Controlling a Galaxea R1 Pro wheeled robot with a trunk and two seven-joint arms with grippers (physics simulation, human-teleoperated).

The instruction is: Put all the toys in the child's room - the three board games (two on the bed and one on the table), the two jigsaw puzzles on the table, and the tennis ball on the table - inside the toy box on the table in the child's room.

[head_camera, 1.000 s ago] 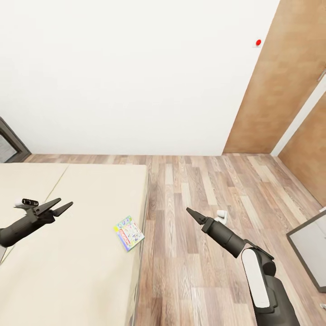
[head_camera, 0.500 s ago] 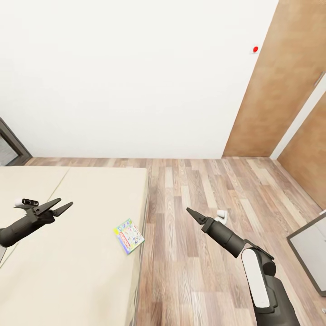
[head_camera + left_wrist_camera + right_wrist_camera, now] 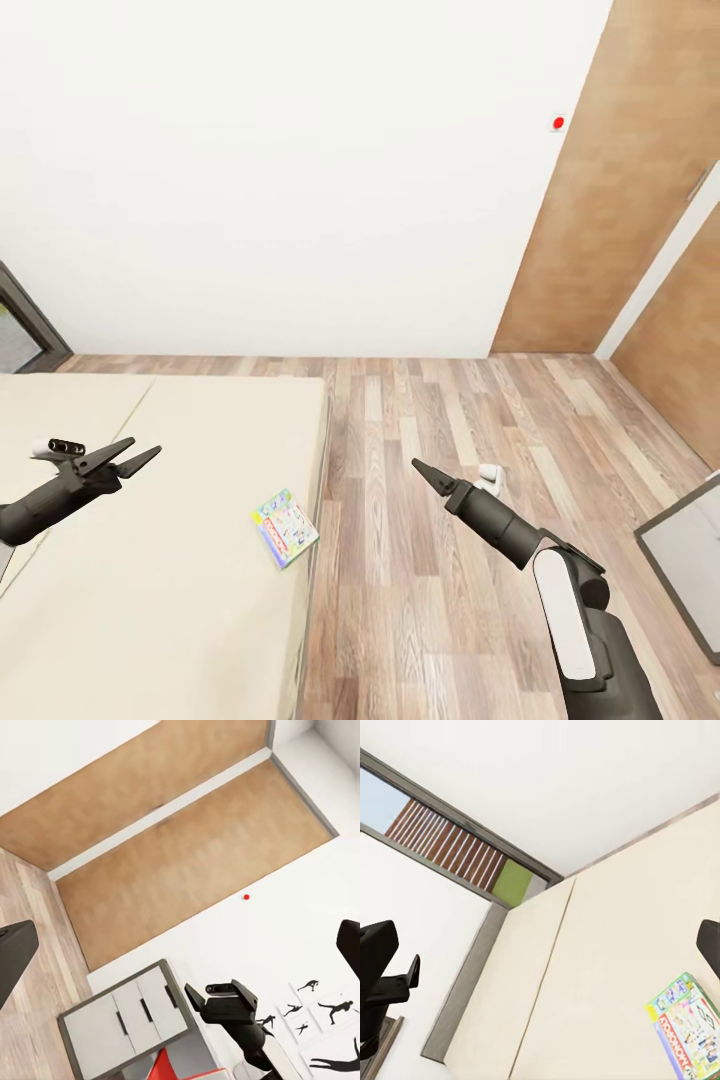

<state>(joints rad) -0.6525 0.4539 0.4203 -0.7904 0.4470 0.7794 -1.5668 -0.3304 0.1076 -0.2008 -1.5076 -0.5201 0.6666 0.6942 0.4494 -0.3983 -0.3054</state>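
One board game (image 3: 284,527), a thin box with a pale green and red printed cover, lies flat near the right edge of the cream bed (image 3: 150,560). The same board game (image 3: 686,1029) also lies on the bed (image 3: 607,975) in the right wrist view. My left gripper (image 3: 146,446) hovers open over the bed, well to the left of the game, holding nothing. My right gripper (image 3: 418,466) hangs above the wood floor to the right of the bed. In its wrist view its fingers (image 3: 375,945) stand wide apart and empty.
A small white camera mount is part of my right gripper. A low dark grey-topped cabinet (image 3: 690,570) stands at the right edge, with wooden doors (image 3: 620,200) behind it. Black baseball silhouette pictures (image 3: 322,1005) hang on the white wall.
The whole head view has shifted a little, so the bed, floor and game sit slightly lower in the picture. Both arms keep the same pose.
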